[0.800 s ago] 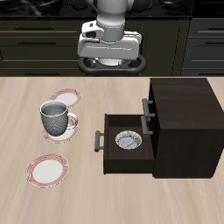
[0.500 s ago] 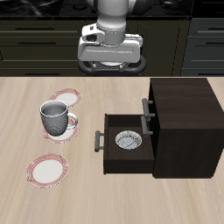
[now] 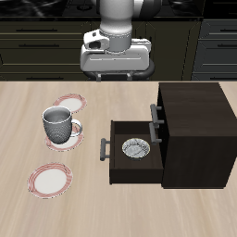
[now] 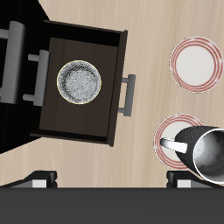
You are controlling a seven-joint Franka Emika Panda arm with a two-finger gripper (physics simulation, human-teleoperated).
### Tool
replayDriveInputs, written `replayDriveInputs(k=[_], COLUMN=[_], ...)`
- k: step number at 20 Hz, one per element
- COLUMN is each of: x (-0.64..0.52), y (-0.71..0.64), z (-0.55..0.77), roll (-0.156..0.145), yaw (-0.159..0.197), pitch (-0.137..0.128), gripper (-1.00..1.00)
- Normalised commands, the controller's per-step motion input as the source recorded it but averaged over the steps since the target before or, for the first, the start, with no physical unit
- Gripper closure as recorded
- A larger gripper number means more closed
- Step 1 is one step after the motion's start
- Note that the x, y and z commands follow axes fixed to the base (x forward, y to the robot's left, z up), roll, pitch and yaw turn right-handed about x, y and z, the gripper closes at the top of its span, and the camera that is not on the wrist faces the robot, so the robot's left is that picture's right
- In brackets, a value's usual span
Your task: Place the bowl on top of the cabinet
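The bowl (image 3: 136, 148) is small, round and white with a grey-blue pattern inside. It lies in the pulled-out bottom drawer (image 3: 115, 162) of the cabinet (image 3: 196, 120), a dark brown box with grey bar handles. In the wrist view the bowl (image 4: 79, 80) shows from above inside the drawer, with the cabinet (image 4: 13, 13) beside it. My gripper (image 3: 116, 74) hangs high over the back of the table, well apart from the drawer and bowl. It is open, its fingertips (image 4: 44, 176) spread wide with nothing between them.
A grey handled mug (image 3: 57, 123) stands on a red-rimmed plate (image 3: 71, 136) on the side away from the cabinet. One more plate (image 3: 68, 102) lies farther back and another (image 3: 52, 179) nearer the front edge. The open drawer's handle (image 3: 104, 148) juts toward the mug.
The gripper has drifted slightly at the back of the table. The bowl, drawer, mug and plates have not moved.
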Motion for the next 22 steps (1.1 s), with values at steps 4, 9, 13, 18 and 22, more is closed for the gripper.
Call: replayDriveInputs(k=[4,9,13,18,22], x=[0.30,0.25,0.25,0.09,0.03], y=[0.03,-0.04,-0.03,0.08,0.23], z=[0.03,0.06,0.00,-0.12,-0.16], roll=[0.030,-0.009,0.001,0.006,0.065], yaw=[0.042,0.047,0.053,0.030,0.177], pitch=[-0.025,-0.043,-0.010,0.003,0.002], gripper=[-1.00,-1.00,-1.00,-1.00,-1.00])
